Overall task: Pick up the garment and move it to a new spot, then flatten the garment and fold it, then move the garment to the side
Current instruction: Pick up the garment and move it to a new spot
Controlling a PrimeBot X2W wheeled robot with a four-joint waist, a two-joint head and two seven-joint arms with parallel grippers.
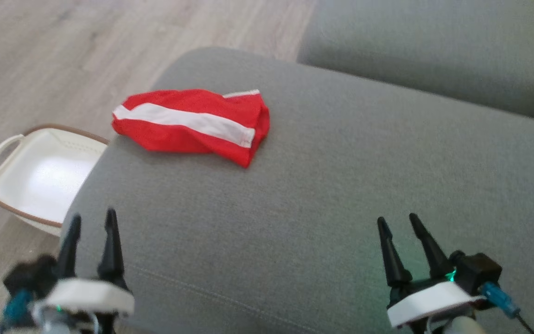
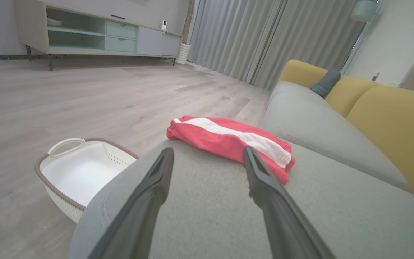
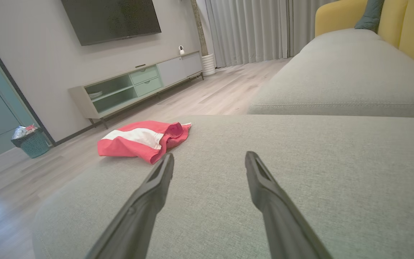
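Observation:
A red garment [image 1: 193, 124] with a broad white stripe lies bunched up on the grey sofa cushion [image 1: 322, 204], near the cushion's far left corner. It also shows as a red bundle [image 2: 228, 141] ahead in the left wrist view and as the red garment [image 3: 144, 140] to the left in the right wrist view. My left gripper [image 1: 92, 221] hovers open at the cushion's near left edge, well short of the garment. Over the cushion's near right part, my right gripper [image 1: 397, 222] is open and empty too.
A white laundry basket [image 1: 3, 185] with a brown rim stands on the wooden floor beside the cushion's left edge. A second grey cushion [image 1: 434, 51] lies behind, with a yellow backrest [image 2: 401, 126] beyond. A low cabinet [image 3: 138, 84] and curtains [image 2: 264, 39] stand farther off.

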